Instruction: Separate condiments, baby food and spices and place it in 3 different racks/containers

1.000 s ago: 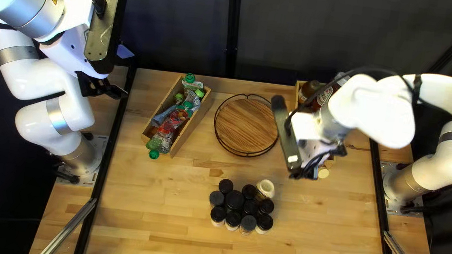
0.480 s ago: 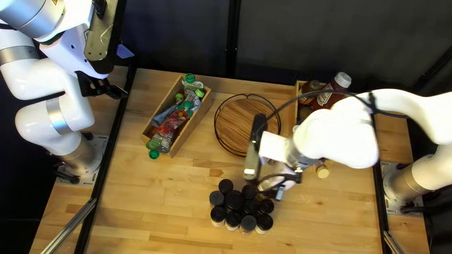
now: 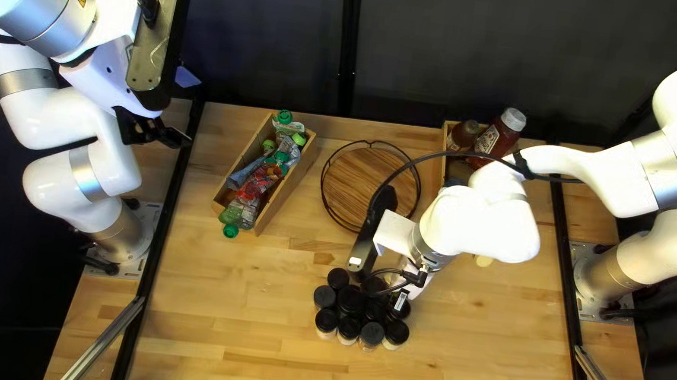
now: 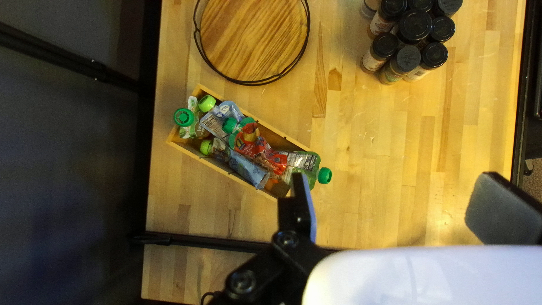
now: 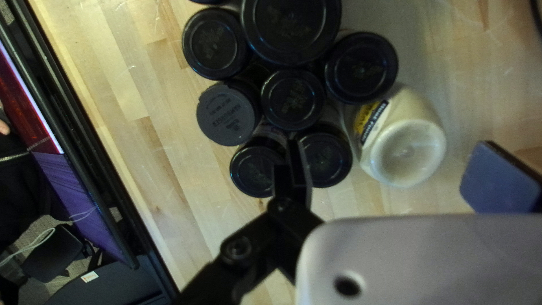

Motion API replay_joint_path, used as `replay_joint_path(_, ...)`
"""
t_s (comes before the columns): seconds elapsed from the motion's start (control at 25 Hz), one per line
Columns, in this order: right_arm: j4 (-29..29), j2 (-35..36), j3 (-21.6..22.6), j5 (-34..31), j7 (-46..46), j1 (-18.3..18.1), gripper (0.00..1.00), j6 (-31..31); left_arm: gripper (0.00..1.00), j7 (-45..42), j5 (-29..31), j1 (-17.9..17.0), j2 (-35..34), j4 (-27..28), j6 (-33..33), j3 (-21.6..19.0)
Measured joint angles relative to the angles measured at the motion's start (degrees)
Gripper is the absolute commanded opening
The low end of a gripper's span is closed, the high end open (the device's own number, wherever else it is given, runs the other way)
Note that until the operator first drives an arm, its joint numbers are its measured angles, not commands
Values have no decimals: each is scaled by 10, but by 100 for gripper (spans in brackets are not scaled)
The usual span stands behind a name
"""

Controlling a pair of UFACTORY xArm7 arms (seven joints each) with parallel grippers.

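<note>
left box [image 3: 289, 185]: pouches [image 4: 254, 146] | right box [image 3: 444, 139]: sauce bottles [image 3: 495, 139] | left claw [image 3: 164, 137], right claw [image 3: 411, 285]: both released

Wooden boxes, two: far left [image 3: 287, 187], far right [image 3: 444, 139]. Round tray [image 4: 254, 39], one. Dark-lidded spice jars [image 5: 292, 99], ten. Pale bottle [image 5: 402, 141], one. Capped food pouches [image 4: 254, 148], five visible. Boxed sauce bottles [image 3: 493, 141], at least two.
</note>
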Motion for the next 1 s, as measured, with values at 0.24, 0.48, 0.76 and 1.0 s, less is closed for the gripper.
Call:
replay_joint_path(0.24, -23, -2, -5, 5, -5, -6, 53, -31, 100, 0, 0, 0, 0, 0, 0, 0)
replay_joint_path(0.48, -31, -2, -6, 16, -17, -9, 0, -44, 100, 0, 0, 0, 0, 0, 0, 0)
replay_joint_path(0.76, -36, 52, -6, 49, -43, -9, 0, -7, 100, 0, 0, 0, 0, 0, 0, 0)
replay_joint_path(1.0, -19, 143, -19, 60, -58, -8, 0, 99, 100, 0, 0, 0, 0, 0, 0, 0)
